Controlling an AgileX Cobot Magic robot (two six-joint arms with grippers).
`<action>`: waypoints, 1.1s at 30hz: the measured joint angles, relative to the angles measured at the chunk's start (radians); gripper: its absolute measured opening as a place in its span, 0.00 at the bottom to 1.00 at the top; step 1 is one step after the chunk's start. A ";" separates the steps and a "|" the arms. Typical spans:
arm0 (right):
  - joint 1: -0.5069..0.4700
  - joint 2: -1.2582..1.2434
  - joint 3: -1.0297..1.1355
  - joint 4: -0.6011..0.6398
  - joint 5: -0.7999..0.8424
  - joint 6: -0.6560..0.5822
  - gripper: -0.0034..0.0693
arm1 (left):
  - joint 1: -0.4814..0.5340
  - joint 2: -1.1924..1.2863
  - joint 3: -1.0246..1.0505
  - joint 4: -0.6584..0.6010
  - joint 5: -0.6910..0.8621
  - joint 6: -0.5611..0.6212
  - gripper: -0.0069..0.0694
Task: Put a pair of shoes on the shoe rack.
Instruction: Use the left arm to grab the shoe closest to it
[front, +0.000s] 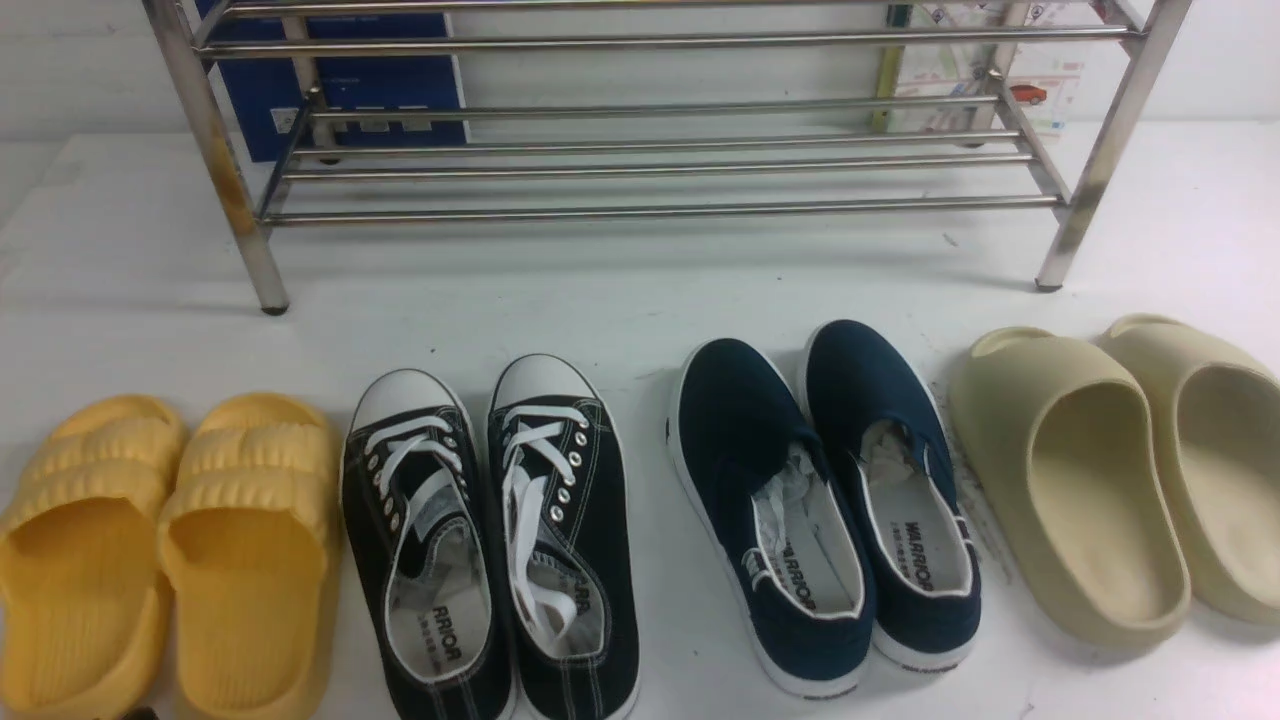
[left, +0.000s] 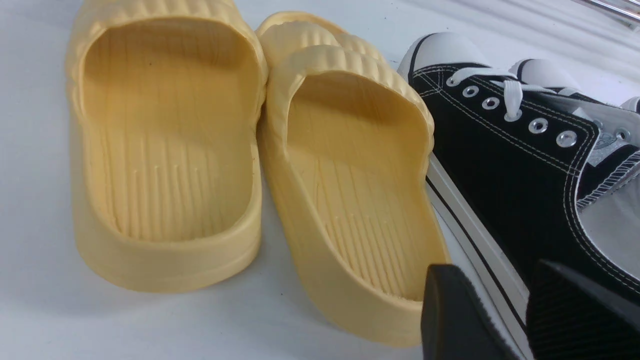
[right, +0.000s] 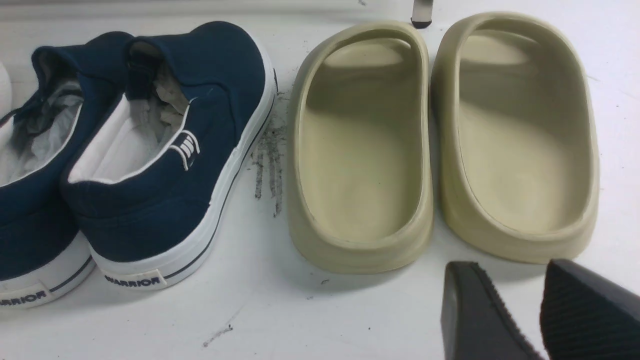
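The pair of black canvas sneakers (front: 490, 540) with white laces and toe caps stands on the white table, toes toward the steel shoe rack (front: 640, 150) at the back. In the left wrist view the left sneaker (left: 505, 155) lies beside a yellow slide. My left gripper (left: 492, 280) is open and empty, hovering by that sneaker's heel end, with its white sole showing between the fingers. My right gripper (right: 510, 272) is open and empty above bare table, behind the heels of the beige slides. Neither gripper shows in the front view.
Yellow foam slides (front: 160, 550) lie left of the sneakers and also show in the left wrist view (left: 250, 165). Navy slip-ons (front: 820, 500) and beige slides (front: 1120, 470) lie to the right, and both show in the right wrist view, navy (right: 150, 160) and beige (right: 440, 140). The rack's lower rails (front: 660, 185) carry nothing.
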 joint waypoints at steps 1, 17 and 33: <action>0.000 0.000 0.000 0.000 0.000 0.000 0.38 | 0.000 0.000 0.000 0.000 0.000 0.000 0.40; 0.000 0.000 0.000 0.000 0.001 0.000 0.38 | 0.000 0.000 0.000 -0.001 0.000 0.000 0.40; 0.000 0.000 0.000 0.000 0.001 0.000 0.38 | 0.000 0.000 0.000 -0.512 -0.265 -0.239 0.40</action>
